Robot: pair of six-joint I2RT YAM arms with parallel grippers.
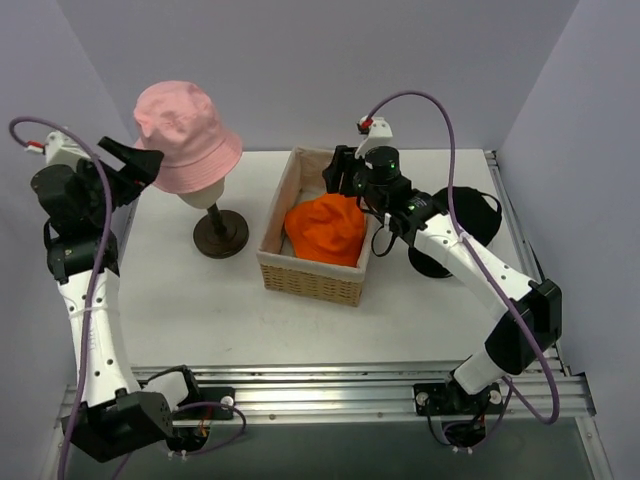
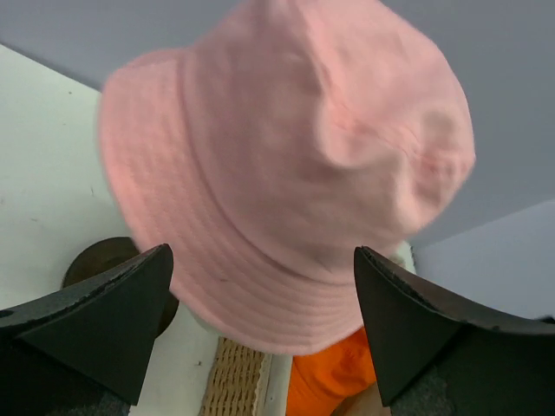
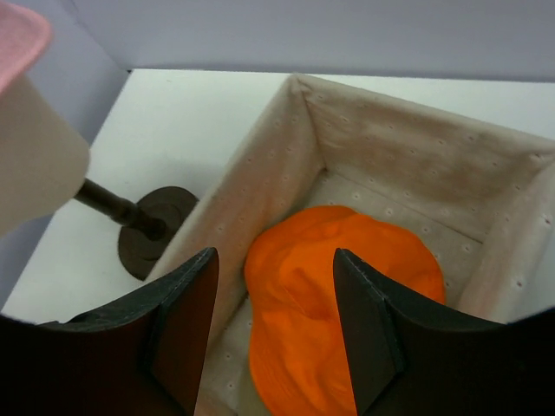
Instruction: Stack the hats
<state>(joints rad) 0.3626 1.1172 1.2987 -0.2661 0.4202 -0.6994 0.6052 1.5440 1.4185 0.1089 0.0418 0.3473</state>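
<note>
Right gripper [image 3: 276,276] over orange hat [image 3: 347,230]; jaws apart

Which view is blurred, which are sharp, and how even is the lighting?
Left wrist: the pink hat fills the frame, blurred. Right wrist: the orange hat and basket lining are sharp, the mannequin head at the edge blurred. Top external: sharp, evenly lit, faint shadows.

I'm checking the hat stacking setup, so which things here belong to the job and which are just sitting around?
Job: pink bucket hat, orange hat, black cap.
Just there: mannequin stand, woven basket.
</note>
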